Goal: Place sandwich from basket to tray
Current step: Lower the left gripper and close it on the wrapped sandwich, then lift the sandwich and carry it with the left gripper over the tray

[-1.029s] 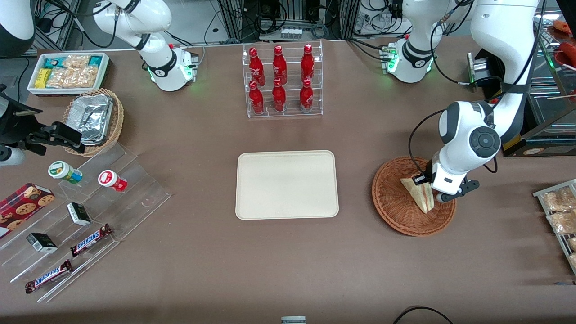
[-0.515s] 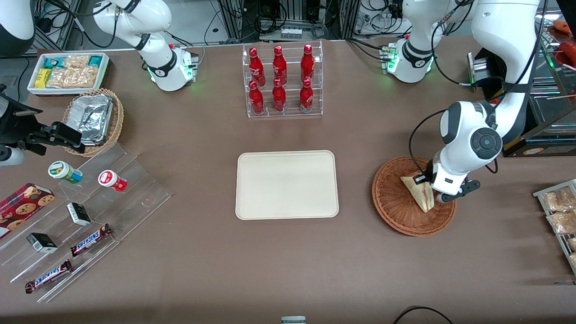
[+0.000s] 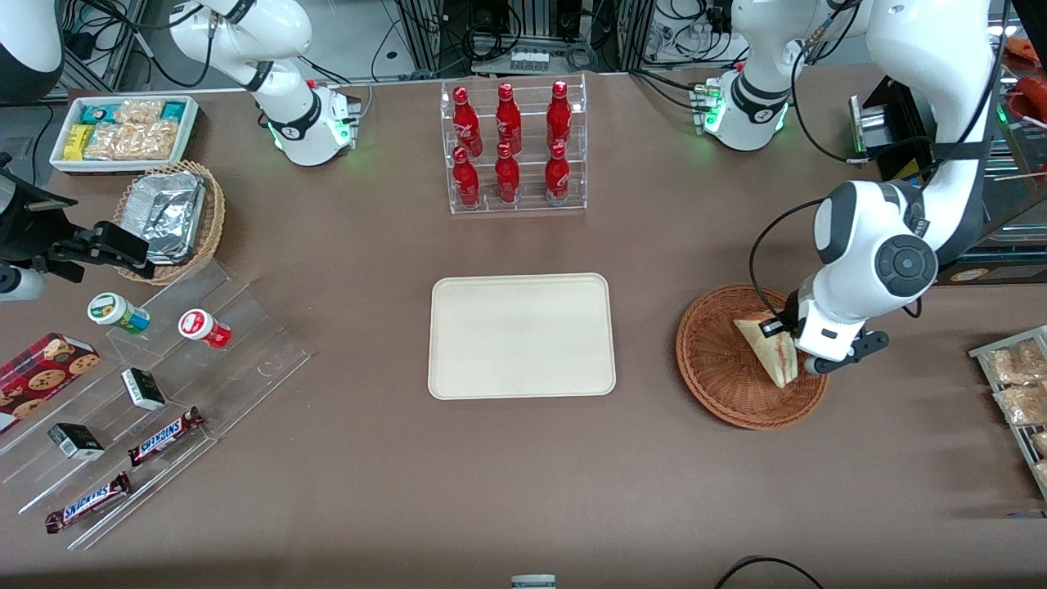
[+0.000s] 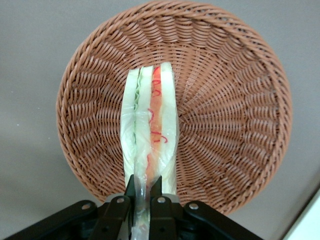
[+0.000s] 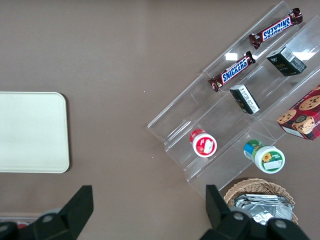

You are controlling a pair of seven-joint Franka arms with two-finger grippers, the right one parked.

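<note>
Left wrist view shows the gripper (image 4: 143,186) pinching the sandwich (image 4: 150,130) above the basket (image 4: 225,125).

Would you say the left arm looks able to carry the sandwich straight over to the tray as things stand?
Probably yes. The gripper is shut on the sandwich above the basket, and only bare table lies between the basket and the tray, which holds nothing.

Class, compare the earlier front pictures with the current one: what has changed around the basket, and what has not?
The gripper, shut on the sandwich, has shifted slightly toward the working arm's end, carrying the sandwich with it over the basket. The basket and tray stayed put.
</note>
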